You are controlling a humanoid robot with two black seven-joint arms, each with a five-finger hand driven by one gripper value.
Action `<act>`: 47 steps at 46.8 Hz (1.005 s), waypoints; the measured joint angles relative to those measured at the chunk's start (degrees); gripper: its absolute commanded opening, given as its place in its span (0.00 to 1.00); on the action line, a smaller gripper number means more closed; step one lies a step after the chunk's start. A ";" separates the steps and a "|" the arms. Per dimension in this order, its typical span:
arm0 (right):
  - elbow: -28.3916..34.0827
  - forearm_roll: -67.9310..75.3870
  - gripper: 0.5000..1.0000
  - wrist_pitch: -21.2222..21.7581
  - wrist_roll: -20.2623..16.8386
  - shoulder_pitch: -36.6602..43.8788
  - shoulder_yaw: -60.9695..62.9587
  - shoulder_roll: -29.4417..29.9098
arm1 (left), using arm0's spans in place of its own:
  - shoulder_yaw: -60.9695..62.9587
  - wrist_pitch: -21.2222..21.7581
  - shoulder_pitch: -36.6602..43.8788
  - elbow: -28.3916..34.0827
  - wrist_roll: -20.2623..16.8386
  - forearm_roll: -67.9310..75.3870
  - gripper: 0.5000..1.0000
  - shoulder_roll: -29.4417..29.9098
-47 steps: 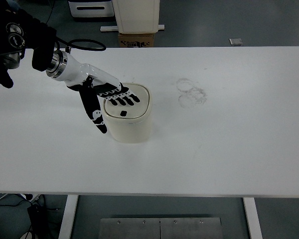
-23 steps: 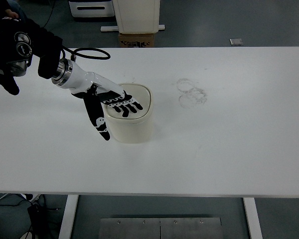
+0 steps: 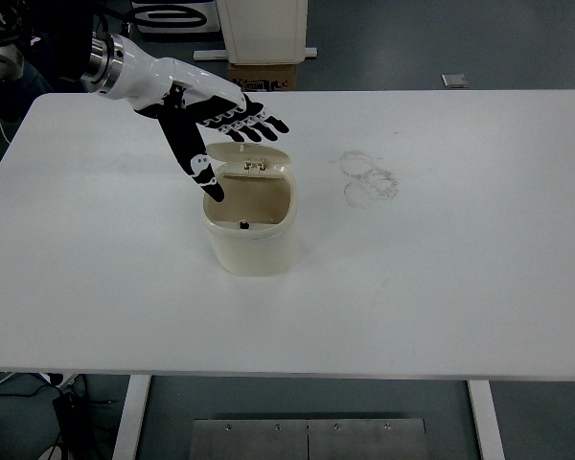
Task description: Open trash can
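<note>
So: small cream plastic trash can [image 3: 252, 230], lid [image 3: 255, 159] flipped up, inside looks empty | left hand [image 3: 214, 123] hovering above far-left rim, fingers spread, holding nothing

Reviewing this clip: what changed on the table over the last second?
The trash can lid flipped up and now stands open. The left robot hand, which had been lying flat on the lid, lifted up and back, fingers spread, holding nothing. The can itself stayed put.

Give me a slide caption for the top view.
Left hand open above the cream trash can, its lid flipped up.
</note>
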 measured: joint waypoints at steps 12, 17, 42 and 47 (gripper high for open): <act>0.03 0.00 0.98 0.00 0.01 0.00 -0.02 0.00 | -7.14 6.72 5.68 7.32 -0.65 -0.82 1.00 -0.20; 0.03 0.00 0.98 0.00 0.00 0.00 -0.02 0.00 | -12.89 11.54 10.76 10.86 -0.93 -1.18 1.00 -1.50; 0.02 -0.01 0.98 0.00 -0.01 0.00 0.01 0.00 | -36.41 18.89 29.37 31.41 -3.47 -3.80 1.00 -12.79; 0.01 -0.01 0.98 -0.01 -0.01 -0.02 -0.01 0.00 | -42.33 18.77 33.04 42.49 -4.54 -4.87 1.00 -17.49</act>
